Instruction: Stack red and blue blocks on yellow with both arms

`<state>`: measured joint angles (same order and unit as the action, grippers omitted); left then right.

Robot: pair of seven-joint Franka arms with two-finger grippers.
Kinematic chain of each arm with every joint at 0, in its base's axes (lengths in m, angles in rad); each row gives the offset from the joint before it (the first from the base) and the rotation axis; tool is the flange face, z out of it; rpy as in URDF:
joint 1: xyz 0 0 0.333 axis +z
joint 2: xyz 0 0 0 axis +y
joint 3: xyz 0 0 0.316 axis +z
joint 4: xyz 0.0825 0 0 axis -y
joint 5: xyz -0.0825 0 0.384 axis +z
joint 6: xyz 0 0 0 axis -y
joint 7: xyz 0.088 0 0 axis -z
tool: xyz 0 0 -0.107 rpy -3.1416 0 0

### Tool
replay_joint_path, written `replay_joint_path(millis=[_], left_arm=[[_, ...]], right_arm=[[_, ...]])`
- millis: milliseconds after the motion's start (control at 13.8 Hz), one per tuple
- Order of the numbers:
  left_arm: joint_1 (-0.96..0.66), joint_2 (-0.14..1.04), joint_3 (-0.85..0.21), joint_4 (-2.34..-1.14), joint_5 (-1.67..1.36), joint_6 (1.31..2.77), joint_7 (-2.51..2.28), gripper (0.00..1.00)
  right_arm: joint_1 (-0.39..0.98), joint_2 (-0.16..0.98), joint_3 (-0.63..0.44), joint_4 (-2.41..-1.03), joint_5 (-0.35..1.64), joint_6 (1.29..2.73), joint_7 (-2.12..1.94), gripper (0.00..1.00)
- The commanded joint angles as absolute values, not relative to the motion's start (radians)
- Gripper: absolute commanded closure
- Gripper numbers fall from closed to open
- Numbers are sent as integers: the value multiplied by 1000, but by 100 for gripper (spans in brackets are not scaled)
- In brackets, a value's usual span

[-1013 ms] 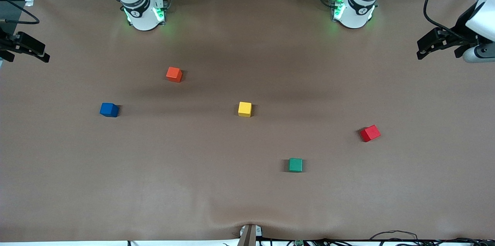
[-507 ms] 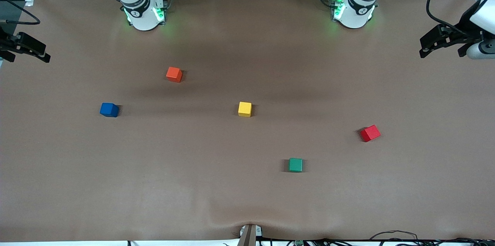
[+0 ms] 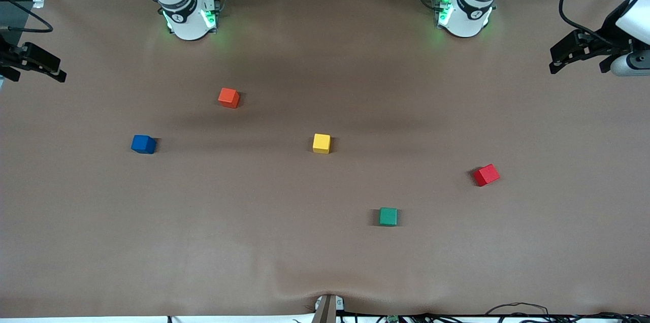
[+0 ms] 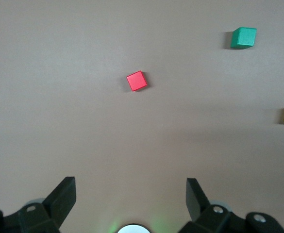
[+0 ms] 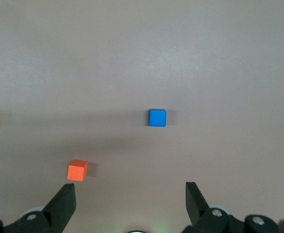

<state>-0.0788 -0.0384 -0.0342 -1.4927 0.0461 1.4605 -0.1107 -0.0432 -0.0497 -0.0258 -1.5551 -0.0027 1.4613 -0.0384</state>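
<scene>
Five small matte cubes lie well apart on the brown surface (image 3: 325, 262), none stacked on another. My right gripper (image 3: 30, 63) hangs over the edge of the surface at my right arm's end, its fingers (image 5: 64, 204) spread as wide as they go and holding nothing. The deep blue matte cube (image 3: 143, 143) sits flat nearest that end, about midway between the edge where my bases stand and the edge by the front camera; in the right wrist view it shows between my open fingers, well ahead of them. The orange-red matte cube (image 3: 228, 97) rests closer to my bases' edge than the blue one, a little more toward the middle. The bright yellow matte cube (image 3: 321, 143) sits near the centre of the surface, with nothing on top of it. The green matte cube (image 3: 388, 216) lies closest of all to the front camera's edge, between the yellow and the red. The crimson red matte cube (image 3: 486, 174) is turned at a slant toward my left arm's end. My left gripper (image 3: 579, 51) hangs over the edge at that end, fingers (image 4: 196, 199) wide apart and empty, with the red cube in its wrist view ahead of them.
</scene>
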Motion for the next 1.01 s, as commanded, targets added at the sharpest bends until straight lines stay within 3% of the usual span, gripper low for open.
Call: replay_joint_path(millis=[0,941], left_arm=[[-75,-49,-35,-1489,34,1443,-92,0],[-75,-52,-34,-1508,34,1442,-84,0]], right_arm=[[-41,-72,-29,-1574,12,1460,-28,0],[-43,-72,-29,-1574,12,1460,-28,0]])
